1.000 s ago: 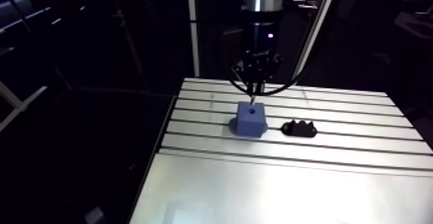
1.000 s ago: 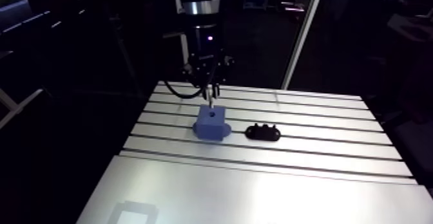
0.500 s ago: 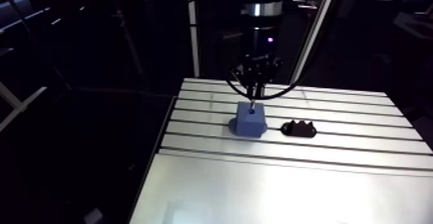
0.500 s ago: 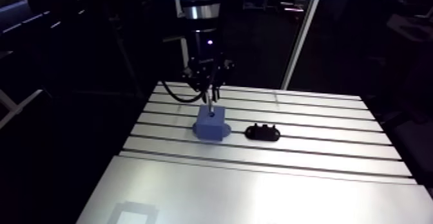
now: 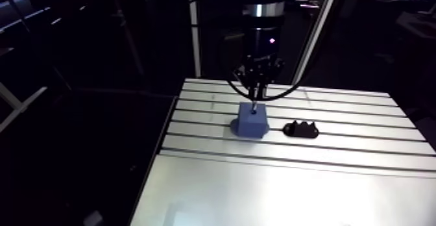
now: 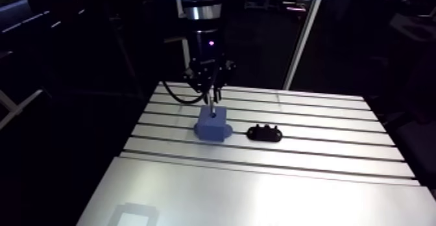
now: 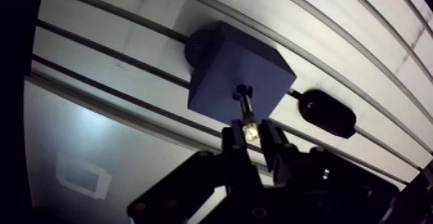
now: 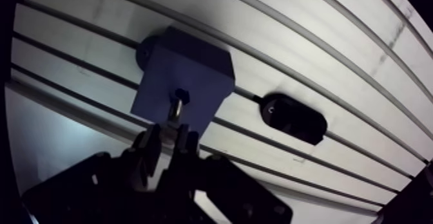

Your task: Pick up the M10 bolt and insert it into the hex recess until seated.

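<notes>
Inserting: the gripper pinches the bolt between its two fingers, near the bolt's upper end; the free end points down at the block.
Bolt position: lower end sits at the mouth of the recess in the block's top face; neither view shows how deep it has entered.
Bolt vs gripper: directly ahead of the fingertips, projecting past them, roughly in line with the gripper's axis.
Block: stands on the table, next to a slot; a black part lies beside it, apart, not involved.
Method (judgement): descend straight and slowly along the bolt's axis; grip firmly so the bolt does not tilt; if the hex flats do not line up, a small twist about the axis should let it drop.
Stop cue (judgement): release only once the bolt bottoms out and can stand alone.
Risk (judgement): side load could shove the block along the table or jam the bolt.
</notes>
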`<move>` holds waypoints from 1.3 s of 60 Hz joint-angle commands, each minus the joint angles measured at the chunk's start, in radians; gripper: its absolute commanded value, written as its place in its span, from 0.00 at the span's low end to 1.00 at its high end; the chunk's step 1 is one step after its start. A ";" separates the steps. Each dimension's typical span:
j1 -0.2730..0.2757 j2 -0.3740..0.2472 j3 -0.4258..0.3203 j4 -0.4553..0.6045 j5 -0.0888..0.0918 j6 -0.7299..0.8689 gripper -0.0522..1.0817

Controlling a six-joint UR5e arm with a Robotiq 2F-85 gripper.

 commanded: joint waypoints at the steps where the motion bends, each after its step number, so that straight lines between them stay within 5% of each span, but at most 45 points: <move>1: -0.001 0.001 0.001 -0.001 0.000 0.000 0.74; 78: -0.003 0.014 0.025 -0.035 0.000 -0.001 0.74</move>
